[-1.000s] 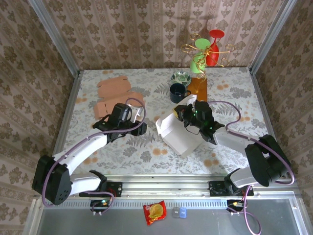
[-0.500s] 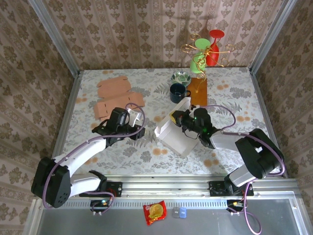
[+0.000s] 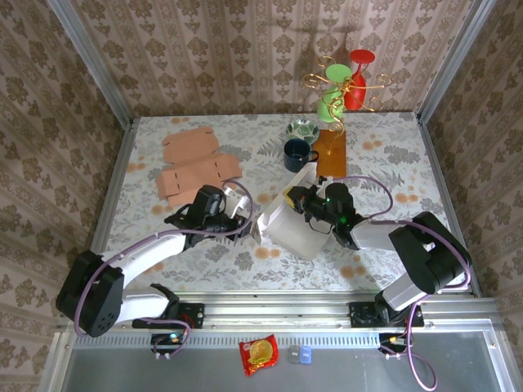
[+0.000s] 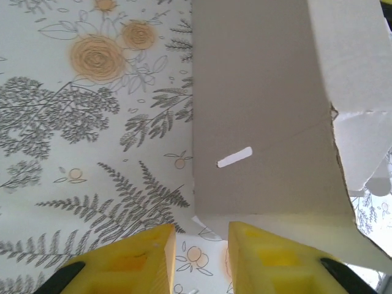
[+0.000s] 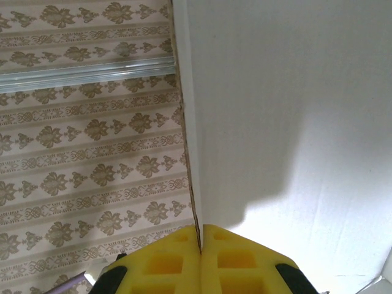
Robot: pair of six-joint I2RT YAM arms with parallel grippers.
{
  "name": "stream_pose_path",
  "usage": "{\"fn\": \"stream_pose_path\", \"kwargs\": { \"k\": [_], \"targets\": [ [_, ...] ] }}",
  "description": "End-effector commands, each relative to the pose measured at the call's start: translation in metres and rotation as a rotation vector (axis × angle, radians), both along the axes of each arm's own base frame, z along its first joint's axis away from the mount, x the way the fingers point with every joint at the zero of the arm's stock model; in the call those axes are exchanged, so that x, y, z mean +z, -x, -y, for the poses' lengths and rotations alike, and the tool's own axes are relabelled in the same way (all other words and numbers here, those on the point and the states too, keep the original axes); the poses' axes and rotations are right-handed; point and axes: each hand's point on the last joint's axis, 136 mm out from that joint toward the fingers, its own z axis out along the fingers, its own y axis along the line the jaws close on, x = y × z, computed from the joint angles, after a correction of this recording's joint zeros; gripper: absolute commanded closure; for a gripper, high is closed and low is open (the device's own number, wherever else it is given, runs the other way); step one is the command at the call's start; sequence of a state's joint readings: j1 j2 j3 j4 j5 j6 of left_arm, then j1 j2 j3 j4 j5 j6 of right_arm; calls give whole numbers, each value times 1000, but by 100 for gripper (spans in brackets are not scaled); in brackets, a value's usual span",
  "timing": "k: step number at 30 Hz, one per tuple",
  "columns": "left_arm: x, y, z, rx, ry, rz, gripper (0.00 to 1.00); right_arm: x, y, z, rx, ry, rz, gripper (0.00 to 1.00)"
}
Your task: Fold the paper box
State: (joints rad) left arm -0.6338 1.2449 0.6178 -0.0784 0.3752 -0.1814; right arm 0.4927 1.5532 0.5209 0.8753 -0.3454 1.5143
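The white paper box (image 3: 299, 234) lies half-formed in the middle of the table. My right gripper (image 3: 292, 198) holds its upper flap. In the right wrist view the yellow fingers (image 5: 165, 263) are shut on the thin edge of a white panel (image 5: 294, 110), at the gripper's tip (image 5: 201, 230). My left gripper (image 3: 250, 227) sits at the box's left side. In the left wrist view its jaws (image 4: 201, 242) stand apart over bare tablecloth. The box's grey-shaded wall (image 4: 257, 110) rises just ahead, and the right-hand finger (image 4: 275, 260) is close under its lower edge.
One flat brown cardboard blank lies at the back left. A dark mug (image 3: 296, 154), a small bowl (image 3: 303, 129), an orange board (image 3: 330, 147) and a wire stand with coloured glasses (image 3: 343, 82) are at the back right. A snack packet (image 3: 258, 354) rests on the front rail.
My left gripper has moved right, up to the box's left side, with its jaws narrower. The right gripper has shifted slightly left, carrying the flap.
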Motion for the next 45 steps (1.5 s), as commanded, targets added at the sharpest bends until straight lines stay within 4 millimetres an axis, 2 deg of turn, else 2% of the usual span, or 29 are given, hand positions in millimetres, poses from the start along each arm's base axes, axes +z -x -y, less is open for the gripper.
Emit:
{"fn": "stream_pose_path", "kwargs": {
  "k": [1,11,26,37,45],
  "targets": [
    [1,6,12,-85,23,53,68,-14,3,1,14,40,-39,100],
    [-12,18,31,-176,-10,70,65,-10,-2,-1,5,24,-48,100],
    [-6,13,45,-165,-7,108,64,-9,-8,-2,-14,3,-49,100],
    [-7,-3,43,-46,-29,124,77,-9,-8,-3,-27,-13,-51,100],
    [-2,-5,48,-31,-19,123,79,-11,-10,-2,-54,-39,-57,100]
  ]
}}
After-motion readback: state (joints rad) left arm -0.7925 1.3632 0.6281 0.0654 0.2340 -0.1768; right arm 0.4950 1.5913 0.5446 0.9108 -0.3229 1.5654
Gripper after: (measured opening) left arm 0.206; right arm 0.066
